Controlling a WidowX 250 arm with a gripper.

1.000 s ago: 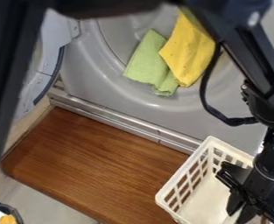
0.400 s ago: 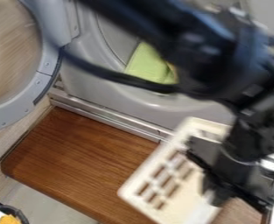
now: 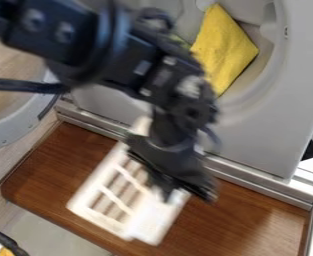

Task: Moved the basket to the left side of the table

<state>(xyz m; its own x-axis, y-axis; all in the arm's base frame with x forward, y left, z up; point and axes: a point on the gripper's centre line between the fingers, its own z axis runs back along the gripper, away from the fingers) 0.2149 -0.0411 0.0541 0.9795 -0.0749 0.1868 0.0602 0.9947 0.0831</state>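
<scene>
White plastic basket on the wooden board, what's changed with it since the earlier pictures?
The white plastic basket has moved left across the view, from the brown wooden board's right part, and the black gripper went with it. The board and yellow cloth stayed put.

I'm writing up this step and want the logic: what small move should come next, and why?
Probably a short shift of the basket toward the view's left before setting it down. The gripper is at the basket's right side, and the wooden table extends past it to the left edge.
</scene>
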